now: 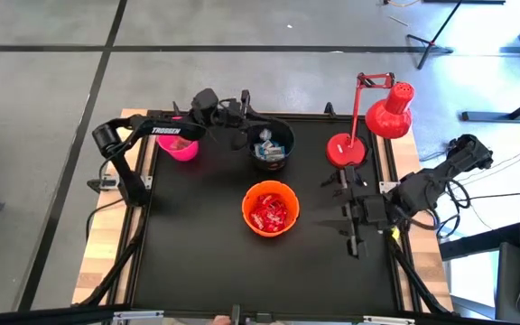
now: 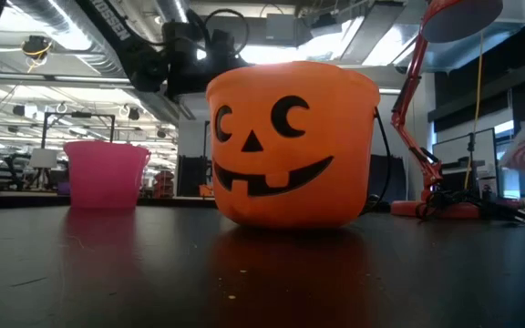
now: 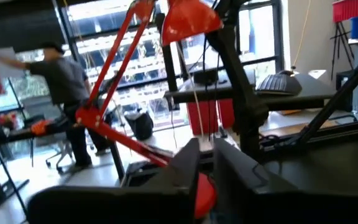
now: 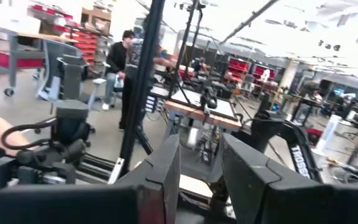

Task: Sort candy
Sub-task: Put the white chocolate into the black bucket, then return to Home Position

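Candy (image 1: 271, 213) is seen sorted into the orange bucket (image 1: 270, 208) at frame centre and the black bucket (image 1: 271, 146) above it, where the left gripper (image 1: 238, 116), jaws narrowly parted, is judged mid-drop; a fresh pick is called for next, while the right gripper (image 1: 357, 242) is parked at lower right, jaws slightly apart.

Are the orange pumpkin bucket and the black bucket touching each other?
Apart. The high view shows a plain strip of bare tabletop between the orange bucket, full of red candy, and the black bucket behind it.

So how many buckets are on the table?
3. The pink bucket is at the back left, the black bucket at the back middle, and the orange bucket in the centre. None look hidden.
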### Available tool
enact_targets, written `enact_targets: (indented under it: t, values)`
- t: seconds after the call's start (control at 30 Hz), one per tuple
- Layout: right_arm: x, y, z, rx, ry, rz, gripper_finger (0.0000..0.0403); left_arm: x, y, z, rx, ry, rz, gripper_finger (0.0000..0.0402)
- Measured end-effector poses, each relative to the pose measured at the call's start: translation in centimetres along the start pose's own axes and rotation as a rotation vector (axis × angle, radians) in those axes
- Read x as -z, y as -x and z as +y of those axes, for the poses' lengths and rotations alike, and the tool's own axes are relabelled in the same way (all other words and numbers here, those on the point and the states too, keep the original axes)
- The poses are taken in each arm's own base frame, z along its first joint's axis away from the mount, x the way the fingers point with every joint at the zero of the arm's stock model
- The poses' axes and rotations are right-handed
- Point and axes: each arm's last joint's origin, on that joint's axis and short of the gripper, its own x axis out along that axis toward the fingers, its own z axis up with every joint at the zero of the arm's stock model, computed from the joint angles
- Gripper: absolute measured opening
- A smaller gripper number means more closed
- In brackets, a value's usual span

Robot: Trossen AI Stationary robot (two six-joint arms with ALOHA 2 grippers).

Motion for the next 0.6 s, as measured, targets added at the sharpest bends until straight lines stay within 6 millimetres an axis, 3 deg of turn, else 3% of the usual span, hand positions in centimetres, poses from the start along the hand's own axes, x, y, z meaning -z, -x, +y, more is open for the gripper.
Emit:
enact_targets:
  t: [0.17, 0.27, 0.43, 0.6]
  values:
    - [0.3, -0.1, 0.1, 0.007, 0.006, 0.017, 0.0111, 0.0, 0.3, 0.3, -0.005, 0.058, 0.01, 0.0113]
    - [0.2, 0.0, -0.1, 0.055, 0.012, 0.026, 0.0111, -1.9, 0.7, 0.1, -0.003, 0.077, -0.028, 0.0152]
    - [0.0, 1.6, -0.7, -0.013, 0.035, 0.067, 0.0111, -9.1, 3.0, -1.2, 0.045, 0.085, -0.178, 0.0152]
    - [0.4, 3.2, -2.7, 0.04, -0.011, 0.095, 0.0111, -16.7, 7.5, -5.1, 0.097, 0.079, -0.228, 0.0091]
